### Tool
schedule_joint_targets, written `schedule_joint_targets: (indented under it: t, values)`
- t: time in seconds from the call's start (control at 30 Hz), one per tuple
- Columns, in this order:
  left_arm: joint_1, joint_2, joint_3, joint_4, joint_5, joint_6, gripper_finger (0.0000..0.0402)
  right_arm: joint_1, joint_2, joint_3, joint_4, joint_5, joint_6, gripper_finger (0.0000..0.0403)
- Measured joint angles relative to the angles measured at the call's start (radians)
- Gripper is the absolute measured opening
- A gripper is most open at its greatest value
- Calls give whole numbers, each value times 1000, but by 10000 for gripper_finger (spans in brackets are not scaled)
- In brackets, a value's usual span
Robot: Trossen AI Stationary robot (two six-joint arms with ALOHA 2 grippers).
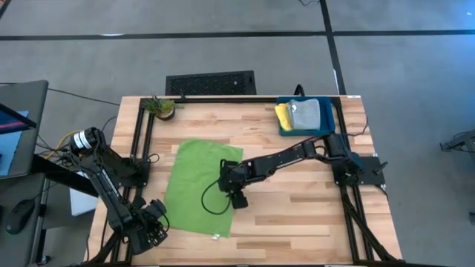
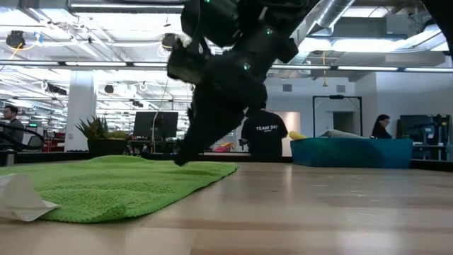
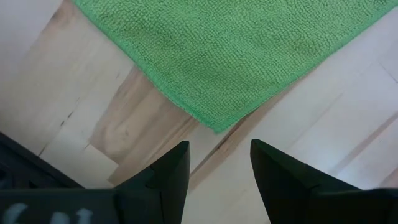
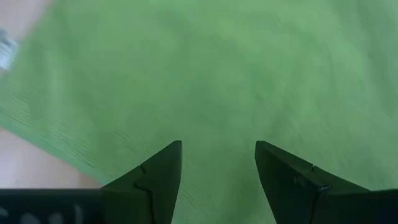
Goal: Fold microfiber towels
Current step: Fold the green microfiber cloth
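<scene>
Light wooden plank table (image 1: 297, 215) in a dark metal frame, on a grey floor; beyond it, an open workspace with ceiling ducts, monitors and a person (image 2: 263, 132) in a dark shirt. Left gripper (image 3: 219, 163), jaws part open and empty, hovers over bare wood just off a corner of the green towel (image 1: 199, 187), near the table's front left. A small potted plant (image 1: 162, 107) stands at the back left edge. The towel, a nubby microfiber rectangle, lies flat left of centre, its long axis running front to back with a slight tilt; a white tag (image 2: 21, 198) shows at its front edge. Right gripper (image 4: 217, 163), jaws part open and empty, hangs over the towel's right edge. Teal bin (image 1: 291, 127) at the back right holds yellow (image 1: 283, 114) and grey (image 1: 306, 112) towels.
</scene>
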Motion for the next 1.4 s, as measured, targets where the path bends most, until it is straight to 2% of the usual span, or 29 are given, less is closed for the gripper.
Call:
schedule_joint_targets:
  t: [0.2, 0.5, 0.93, 1.2, 1.4]
  values:
    - [0, 0, 0, 0, 0, -1, 163, -28, 0, 0, -86, 74, 1, 228]
    - [0, 0, 0, -1, 0, -2, 163, -71, -2, 2, -152, 83, 1, 228]
    - [0, 0, 0, -1, 0, -3, 163, -117, -24, 1, -263, 187, 30, 228]
    - [0, 0, 0, -3, -1, 0, 163, 5, -131, -2, -307, 191, -149, 217]
    - [0, 0, 0, 1, -54, 9, 163, 141, -153, -1, -300, 196, -183, 213]
